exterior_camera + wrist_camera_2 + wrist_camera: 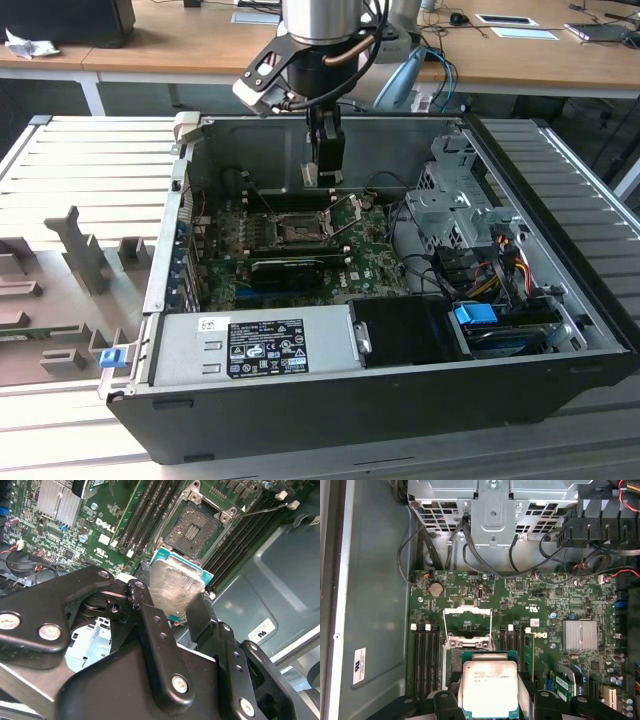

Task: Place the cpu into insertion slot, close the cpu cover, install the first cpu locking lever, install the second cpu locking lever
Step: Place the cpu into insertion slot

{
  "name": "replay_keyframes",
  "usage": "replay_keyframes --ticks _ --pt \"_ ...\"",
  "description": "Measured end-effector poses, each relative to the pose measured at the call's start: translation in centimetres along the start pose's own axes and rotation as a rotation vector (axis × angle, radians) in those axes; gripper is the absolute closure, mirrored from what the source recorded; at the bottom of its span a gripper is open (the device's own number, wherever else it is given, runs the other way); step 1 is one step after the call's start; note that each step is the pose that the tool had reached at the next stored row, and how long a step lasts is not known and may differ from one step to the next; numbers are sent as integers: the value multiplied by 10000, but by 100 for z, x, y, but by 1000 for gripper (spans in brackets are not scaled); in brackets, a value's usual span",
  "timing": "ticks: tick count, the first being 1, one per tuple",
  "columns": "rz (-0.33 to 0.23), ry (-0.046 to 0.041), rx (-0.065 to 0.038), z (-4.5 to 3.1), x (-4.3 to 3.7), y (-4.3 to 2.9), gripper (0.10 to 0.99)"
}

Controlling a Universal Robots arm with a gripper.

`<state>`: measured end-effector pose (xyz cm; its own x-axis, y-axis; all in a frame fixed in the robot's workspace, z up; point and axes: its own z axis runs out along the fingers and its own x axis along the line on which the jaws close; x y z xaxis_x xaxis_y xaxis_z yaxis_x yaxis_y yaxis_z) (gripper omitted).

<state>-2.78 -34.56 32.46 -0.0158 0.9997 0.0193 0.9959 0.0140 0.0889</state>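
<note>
My gripper [323, 180] hangs inside the open computer case, shut on the cpu [175, 582]. The cpu is a flat square chip with a pale silver top and a green edge, pinched between the two black fingers [150, 625]. In the first wrist view the cpu [490, 687] sits just short of the insertion slot, partly covering it. The slot [194, 527] is a dark square socket with a silver rim on the green board, and it holds nothing. The cpu cover [468, 611] stands raised open beyond the slot. A thin wire lever [265, 510] sticks out, unlatched.
Memory slots [425, 655] flank the socket on both sides. A finned heatsink [580, 635] and a long black card [290, 265] lie near it. A grey power supply [255, 345] fills the front of the case, with a drive cage [450, 200] and cables at the exterior view's right.
</note>
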Motion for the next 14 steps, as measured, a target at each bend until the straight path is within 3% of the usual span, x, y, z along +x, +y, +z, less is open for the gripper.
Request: replay_keyframes --ticks 7,14 --pt "23 -7 80 73 -1 -14 557" --pt "23 -9 113 233 -3 -53 557"
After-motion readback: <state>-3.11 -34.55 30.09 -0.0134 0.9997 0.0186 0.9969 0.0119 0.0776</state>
